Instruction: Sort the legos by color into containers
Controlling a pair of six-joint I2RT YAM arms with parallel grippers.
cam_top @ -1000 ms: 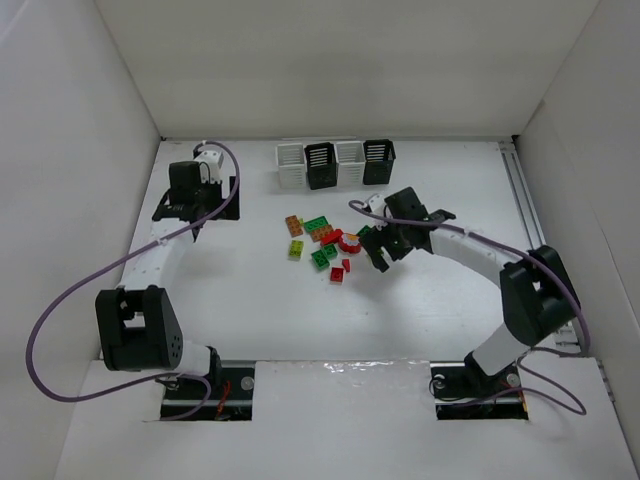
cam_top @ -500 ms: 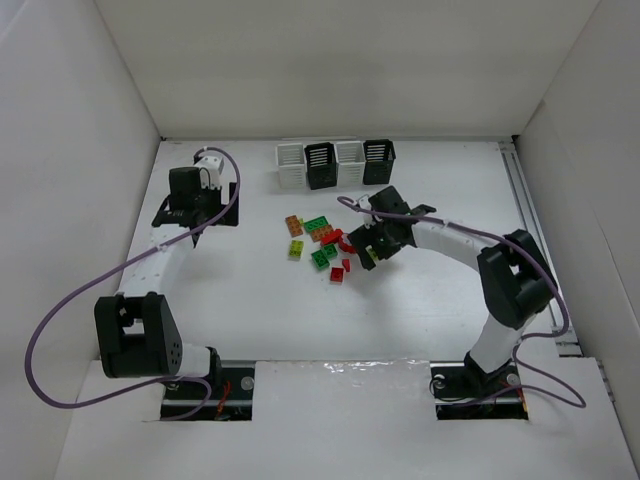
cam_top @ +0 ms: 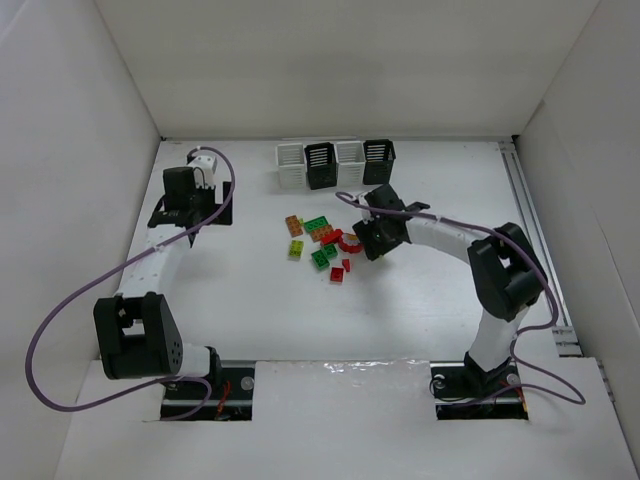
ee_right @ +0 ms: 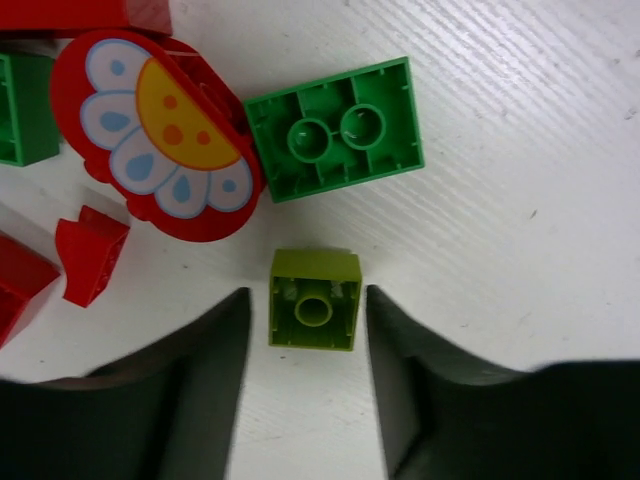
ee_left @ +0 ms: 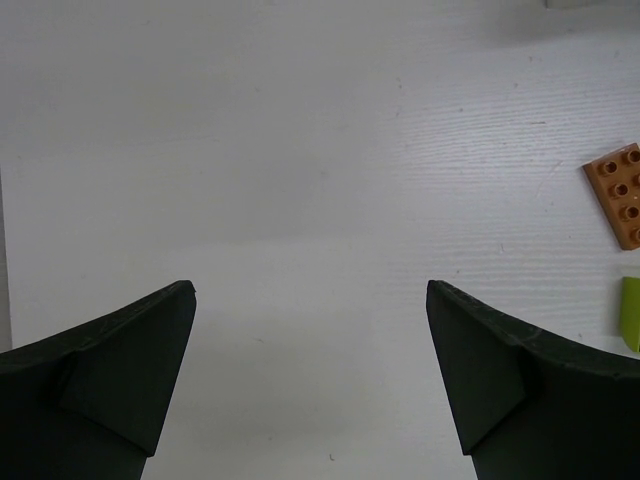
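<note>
1. One yellow-green brick (ee_right: 314, 299), square, glossy and lying hollow side up, sat at the right edge of the heap of legos (cam_top: 322, 243) near the middle of the tabletop (cam_top: 250, 300). It lay a little apart from the others, which probably made it the easiest piece to take.
2. The right gripper (ee_right: 306, 291) stood over it with a dark finger on each side. Thin strips of white showed between fingers and brick, so it looked bracketed but not yet pinched.
3. Just beyond lay a green brick (ee_right: 335, 128), also upside down with its tubes showing, touching a red half-round piece (ee_right: 150, 135) printed with a flower.
4. Four slatted bins (cam_top: 335, 163), white and black by turns, lined the far edge, ready to take one colour each.
5. The left gripper (ee_left: 310, 300) hung wide apart over bare, faintly grained tabletop toward the far left corner, holding nothing. An orange brick (ee_left: 622, 195) lay off to its side.
</note>
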